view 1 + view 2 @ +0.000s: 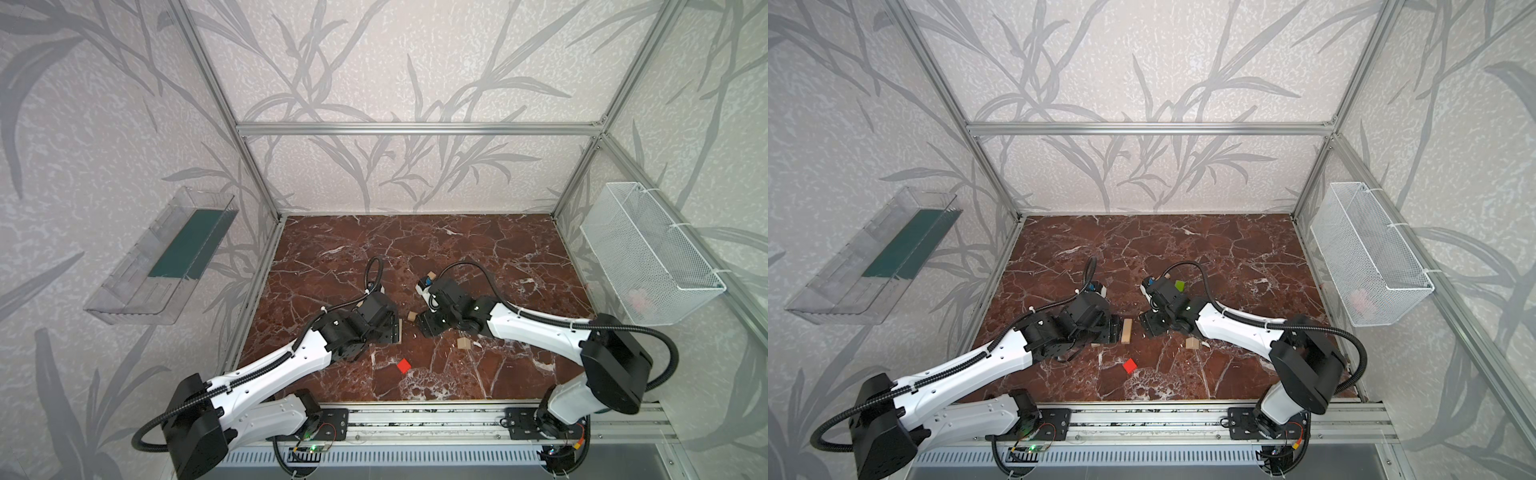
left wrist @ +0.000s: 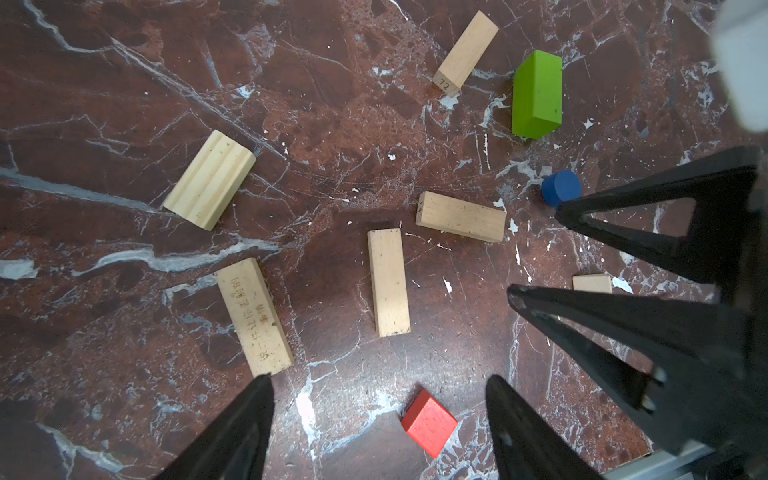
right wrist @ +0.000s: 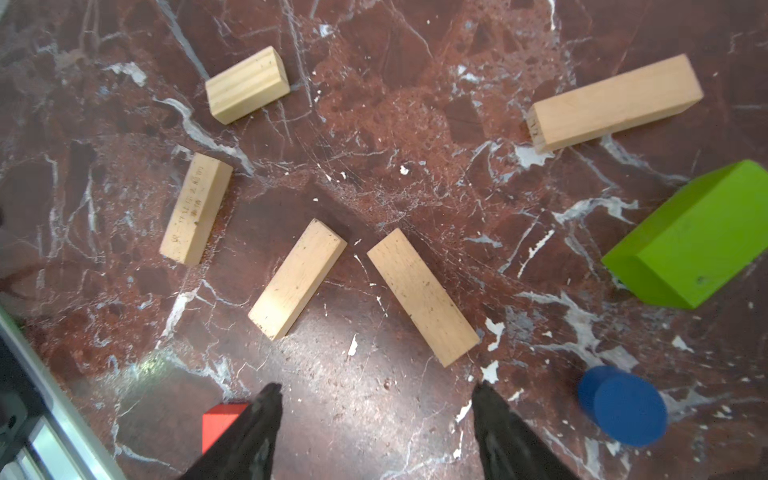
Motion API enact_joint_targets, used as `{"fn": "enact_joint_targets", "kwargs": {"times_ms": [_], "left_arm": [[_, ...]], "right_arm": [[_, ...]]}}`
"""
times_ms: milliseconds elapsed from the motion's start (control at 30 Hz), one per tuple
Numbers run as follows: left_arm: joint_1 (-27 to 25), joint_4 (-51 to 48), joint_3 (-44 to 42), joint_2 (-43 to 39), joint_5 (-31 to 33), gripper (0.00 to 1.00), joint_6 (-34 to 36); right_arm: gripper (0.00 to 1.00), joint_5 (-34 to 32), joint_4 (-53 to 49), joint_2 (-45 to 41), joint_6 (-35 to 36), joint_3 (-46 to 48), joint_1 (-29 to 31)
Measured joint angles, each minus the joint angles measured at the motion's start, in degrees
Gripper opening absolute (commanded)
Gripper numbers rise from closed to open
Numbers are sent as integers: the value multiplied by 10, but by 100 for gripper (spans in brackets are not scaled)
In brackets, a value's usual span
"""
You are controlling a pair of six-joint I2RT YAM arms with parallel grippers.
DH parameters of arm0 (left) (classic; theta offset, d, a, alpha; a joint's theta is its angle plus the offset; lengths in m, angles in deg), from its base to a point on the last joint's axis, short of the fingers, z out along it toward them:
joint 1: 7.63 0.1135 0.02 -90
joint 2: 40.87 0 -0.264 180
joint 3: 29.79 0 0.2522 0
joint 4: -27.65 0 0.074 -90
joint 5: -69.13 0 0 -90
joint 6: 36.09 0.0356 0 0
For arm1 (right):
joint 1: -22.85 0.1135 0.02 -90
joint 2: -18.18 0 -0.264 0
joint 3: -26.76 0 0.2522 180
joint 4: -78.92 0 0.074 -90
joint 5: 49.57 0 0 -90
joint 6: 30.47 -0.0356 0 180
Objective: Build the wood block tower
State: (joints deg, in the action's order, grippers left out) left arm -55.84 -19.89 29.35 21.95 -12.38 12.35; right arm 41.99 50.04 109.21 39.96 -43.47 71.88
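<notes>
No tower stands; the wood blocks lie scattered flat on the marble table (image 1: 498, 257). In the left wrist view I see several pale planks (image 2: 388, 282), a ridged pale block (image 2: 210, 179), a lime-green oblong (image 2: 537, 93), a small blue piece (image 2: 561, 187) and a red cube (image 2: 429, 422). My left gripper (image 2: 378, 379) hangs open above the table, the red cube below its gap. My right gripper (image 3: 377, 385) is open too, over bare marble near two planks (image 3: 422, 297), with the blue piece (image 3: 621, 405) beside it. The two grippers face each other mid-table (image 1: 1115, 328).
A clear plastic bin (image 1: 166, 253) hangs on the left wall and a white mesh basket (image 1: 648, 253) on the right wall. An aluminium rail (image 1: 415, 419) runs along the table's front edge. Frame posts stand at the back corners.
</notes>
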Motion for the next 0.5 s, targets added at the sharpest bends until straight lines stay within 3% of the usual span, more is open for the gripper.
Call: {"fn": "enact_joint_targets", "kwargs": {"times_ms": [500], "left_arm": [[14, -3, -30, -39, 14, 80, -7]], "right_arm": [[74, 0, -10, 131, -36, -78, -14]]}}
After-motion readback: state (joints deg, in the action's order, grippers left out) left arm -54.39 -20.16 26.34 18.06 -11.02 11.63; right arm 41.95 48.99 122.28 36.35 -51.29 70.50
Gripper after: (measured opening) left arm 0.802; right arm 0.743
